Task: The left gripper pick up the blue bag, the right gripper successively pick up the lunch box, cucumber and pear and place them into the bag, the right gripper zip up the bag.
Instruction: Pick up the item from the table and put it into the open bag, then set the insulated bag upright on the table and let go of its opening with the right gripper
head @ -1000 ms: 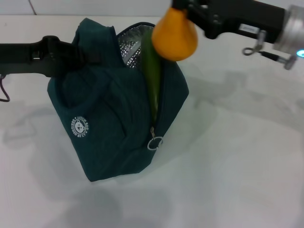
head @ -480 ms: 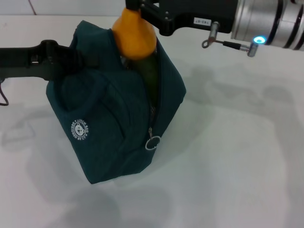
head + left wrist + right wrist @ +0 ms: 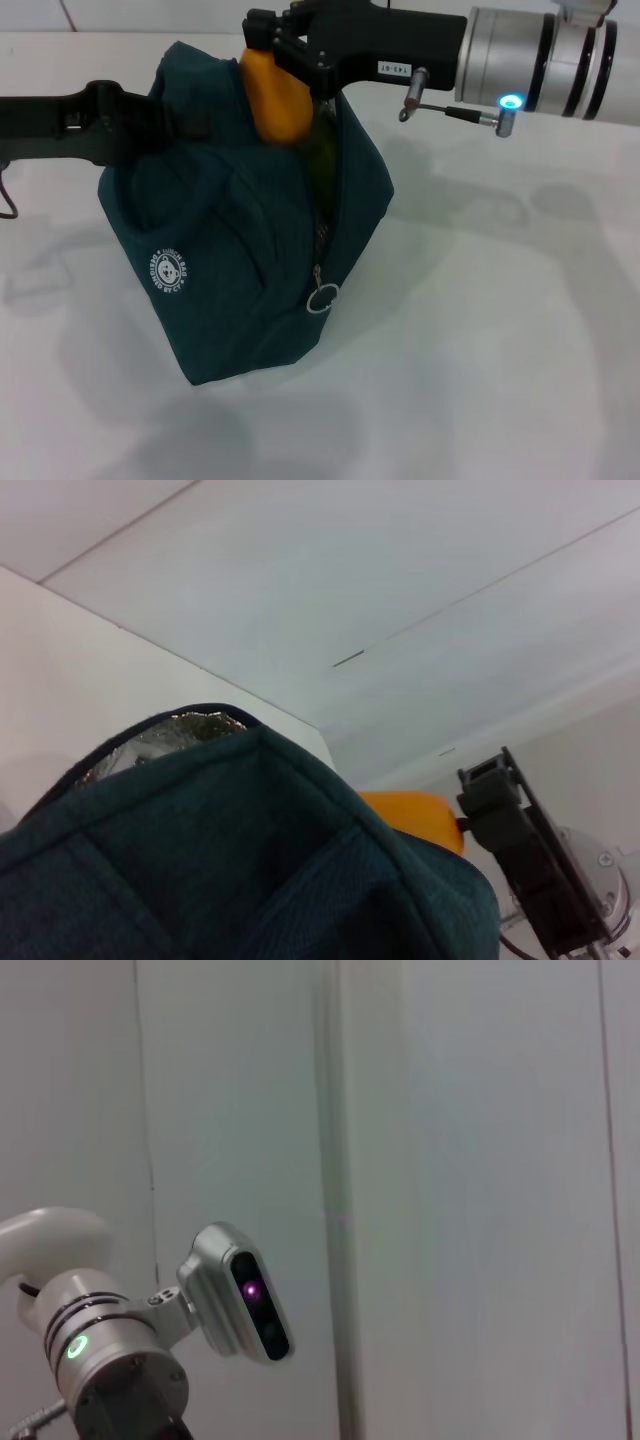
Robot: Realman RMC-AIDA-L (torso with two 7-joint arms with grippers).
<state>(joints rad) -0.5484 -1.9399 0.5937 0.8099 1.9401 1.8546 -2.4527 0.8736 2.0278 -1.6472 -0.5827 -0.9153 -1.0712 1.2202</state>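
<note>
- right gripper (image 3: 268, 45), upper centre of head view, fingers clamped on the pear (image 3: 275, 95); pear hangs under the jaws, partly inside the mouth of the blue bag (image 3: 230, 270)
- pear's long axis near vertical, tipped slightly; cucumber (image 3: 322, 160) just beside it, upright in the opening
- left gripper (image 3: 185, 118), upper left, grips the bag's top; lunch box not visible

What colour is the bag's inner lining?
Silver foil lining inside the blue bag; clearest in the left wrist view.
</note>
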